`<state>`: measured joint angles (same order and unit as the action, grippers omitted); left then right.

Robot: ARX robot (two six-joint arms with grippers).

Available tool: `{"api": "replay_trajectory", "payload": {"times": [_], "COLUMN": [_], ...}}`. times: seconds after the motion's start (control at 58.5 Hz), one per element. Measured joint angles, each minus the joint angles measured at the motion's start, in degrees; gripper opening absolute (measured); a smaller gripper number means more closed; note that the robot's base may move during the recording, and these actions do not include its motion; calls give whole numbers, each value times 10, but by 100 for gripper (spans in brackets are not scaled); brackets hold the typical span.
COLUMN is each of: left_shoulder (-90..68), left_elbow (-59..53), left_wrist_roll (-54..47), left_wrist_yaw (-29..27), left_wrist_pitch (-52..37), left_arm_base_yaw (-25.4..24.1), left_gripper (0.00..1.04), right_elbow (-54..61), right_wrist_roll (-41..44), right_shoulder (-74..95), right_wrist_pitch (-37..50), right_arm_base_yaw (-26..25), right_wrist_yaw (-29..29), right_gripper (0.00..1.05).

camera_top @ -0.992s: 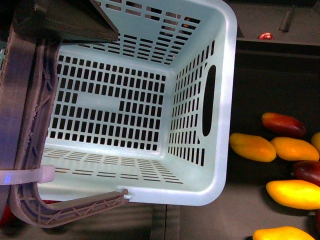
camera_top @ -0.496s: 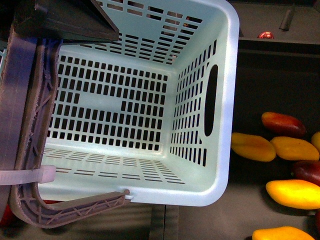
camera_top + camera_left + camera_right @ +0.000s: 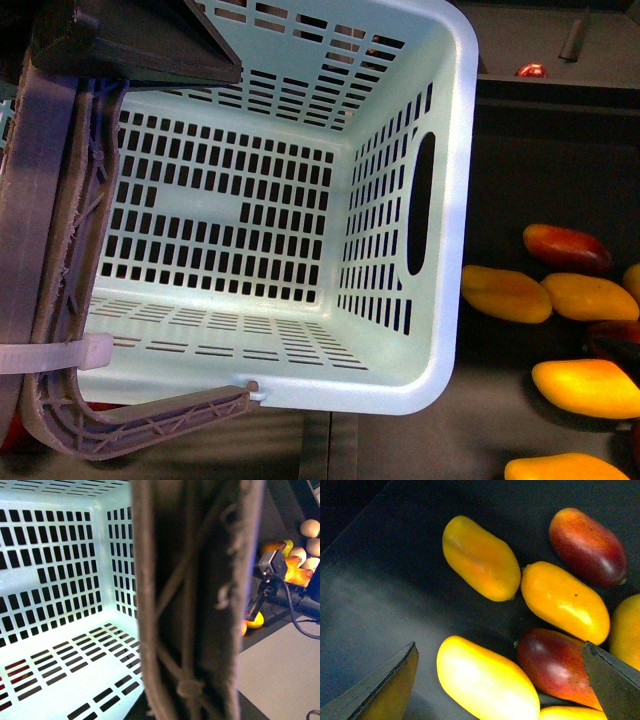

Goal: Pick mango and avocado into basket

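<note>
The right pincer hangs spread wide over a yellow mango, set to close. The empty basket stands alongside to receive it. I cannot tell whether the left pincer grips its handle.

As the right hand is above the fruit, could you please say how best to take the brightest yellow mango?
Grip the mango across its narrow middle, from above: it lies flat and elongated, under the open right hand. A red mango presses close on one side, leaving little finger room.

Basket interior unobstructed; handle spans left rim; mangoes tightly packed.
</note>
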<state>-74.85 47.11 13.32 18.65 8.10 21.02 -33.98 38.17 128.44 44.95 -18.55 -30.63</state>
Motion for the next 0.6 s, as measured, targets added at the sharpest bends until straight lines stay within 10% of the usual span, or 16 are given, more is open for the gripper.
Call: {"api": "replay_trajectory", "payload": {"times": [0.598], "left_shoulder": [0], "left_elbow": [0], "left_wrist_roll": [0], "left_wrist_yaw": [0], "left_wrist_pitch": [0], "left_arm_base_yaw": [0], "left_gripper": [6], "right_elbow": [-65], "right_wrist_roll": [235], "right_shoulder": [89], "right_wrist_pitch": [-170], "right_arm_base_yaw": [-63], "right_wrist_yaw": [-57], "right_gripper": [97]}}
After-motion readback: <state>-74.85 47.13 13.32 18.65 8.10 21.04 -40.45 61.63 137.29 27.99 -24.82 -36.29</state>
